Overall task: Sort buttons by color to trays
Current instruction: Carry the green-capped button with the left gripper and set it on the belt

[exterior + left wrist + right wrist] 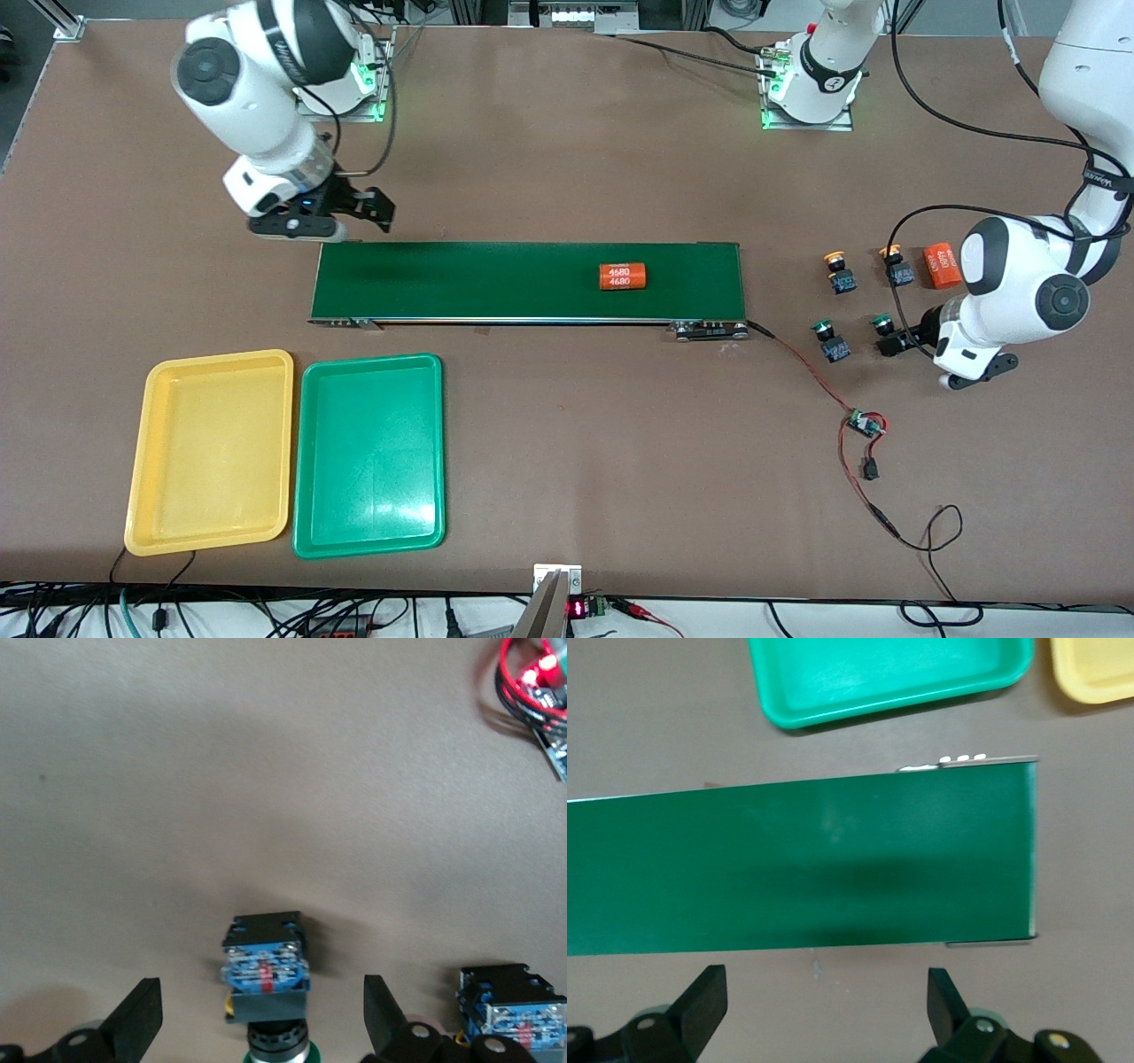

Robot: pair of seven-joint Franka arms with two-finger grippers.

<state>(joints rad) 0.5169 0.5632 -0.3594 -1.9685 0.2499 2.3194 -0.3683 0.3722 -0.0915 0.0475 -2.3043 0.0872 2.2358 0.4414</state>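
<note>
Trays (368,533), yellow and green, lie nearest you. Rigid, light buttons (833,341) sit beside the released left gripper (899,341); grasp the boxy body. Right gripper (341,221) moves, spread.

text "4680" twice | on orange cylinder (623,276) | on conveyor belt (496,280)

Green button's cap (276,1052) seemingly edge-cropped
</note>
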